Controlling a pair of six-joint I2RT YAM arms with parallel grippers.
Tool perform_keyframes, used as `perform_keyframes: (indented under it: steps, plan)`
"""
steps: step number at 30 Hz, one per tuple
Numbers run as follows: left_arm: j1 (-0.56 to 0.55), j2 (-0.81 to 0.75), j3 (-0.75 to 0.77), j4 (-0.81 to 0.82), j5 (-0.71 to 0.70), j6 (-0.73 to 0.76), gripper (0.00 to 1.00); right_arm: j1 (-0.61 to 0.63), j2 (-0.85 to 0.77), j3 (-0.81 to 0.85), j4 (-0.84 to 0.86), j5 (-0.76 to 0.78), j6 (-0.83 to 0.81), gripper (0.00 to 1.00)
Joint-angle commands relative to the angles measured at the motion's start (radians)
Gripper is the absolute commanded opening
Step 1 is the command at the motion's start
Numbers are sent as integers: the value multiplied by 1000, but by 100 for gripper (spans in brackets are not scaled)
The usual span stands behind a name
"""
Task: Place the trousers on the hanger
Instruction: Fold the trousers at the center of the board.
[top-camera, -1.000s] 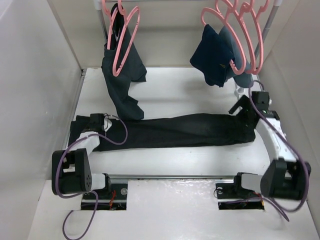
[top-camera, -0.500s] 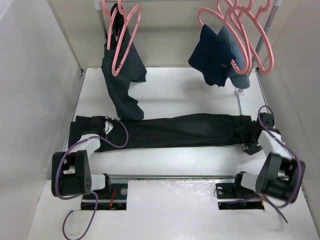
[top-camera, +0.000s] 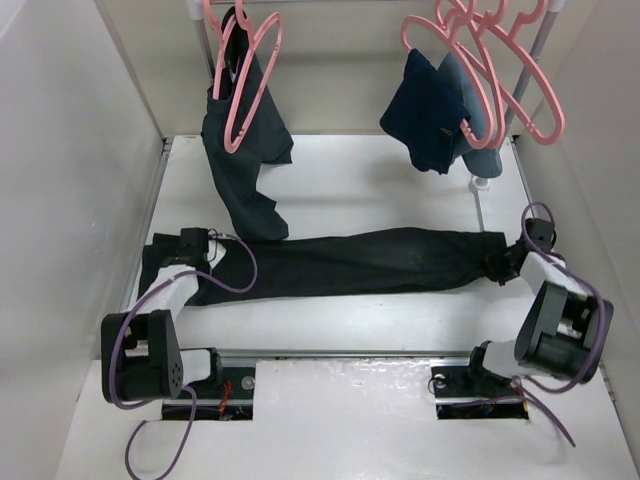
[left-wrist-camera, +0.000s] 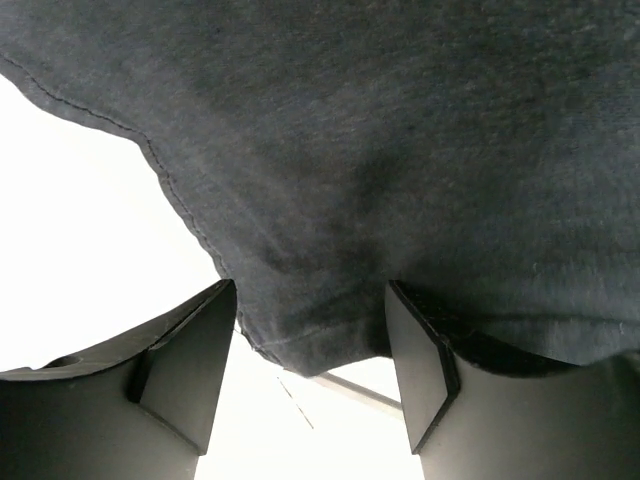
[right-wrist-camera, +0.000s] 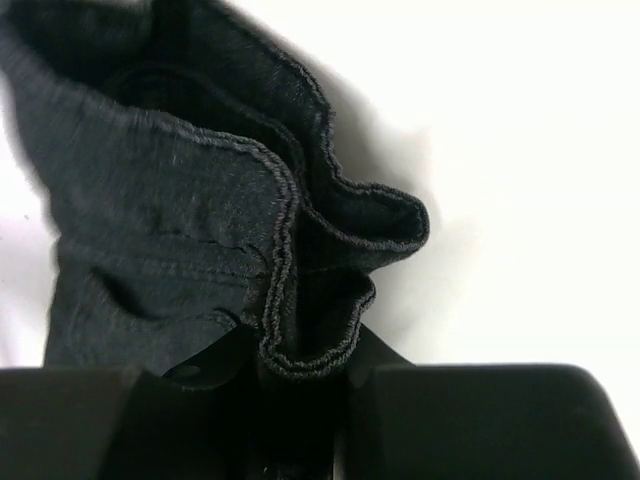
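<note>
The black trousers (top-camera: 340, 262) lie flat across the table, left to right. My left gripper (top-camera: 200, 246) sits over their left end. In the left wrist view its fingers (left-wrist-camera: 185, 370) stand apart, open, with the hem edge (left-wrist-camera: 300, 330) lying loose between them (left-wrist-camera: 310, 305). My right gripper (top-camera: 504, 262) is at the right end. In the right wrist view it (right-wrist-camera: 300, 365) is shut on a bunched, stitched edge of the trousers (right-wrist-camera: 180, 220). An empty pink hanger (top-camera: 530, 100) hangs on the rail at the back right.
On the back left a dark garment (top-camera: 245, 170) hangs from a pink hanger (top-camera: 240, 90) down onto the table. A navy garment (top-camera: 430, 115) hangs at the back right among several pink hangers. The rail's post foot (top-camera: 483, 183) stands behind the right arm. Walls close in both sides.
The right arm has come down from behind the trousers to their right end, and its jaws have closed on the edge. The left jaws have widened a little. The right hangers sway.
</note>
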Motion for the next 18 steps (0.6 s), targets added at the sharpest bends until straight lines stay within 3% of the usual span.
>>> perform_keyframes:
  steps: [1,6,9,12,18]
  plan:
    - [-4,-53,110,-139,120,-53,58,-10,-152,40,-98,174,-45,0]
    - [9,-90,262,-306,305,-90,56,-10,-377,187,-160,313,-94,0]
    - [31,-90,311,-335,369,-101,48,-10,-439,229,-125,293,-194,0]
    - [32,-90,310,-323,381,-101,46,-10,-439,238,-92,235,-275,0]
    - [32,-15,271,-199,359,-101,67,-10,-512,249,-42,179,-376,0]
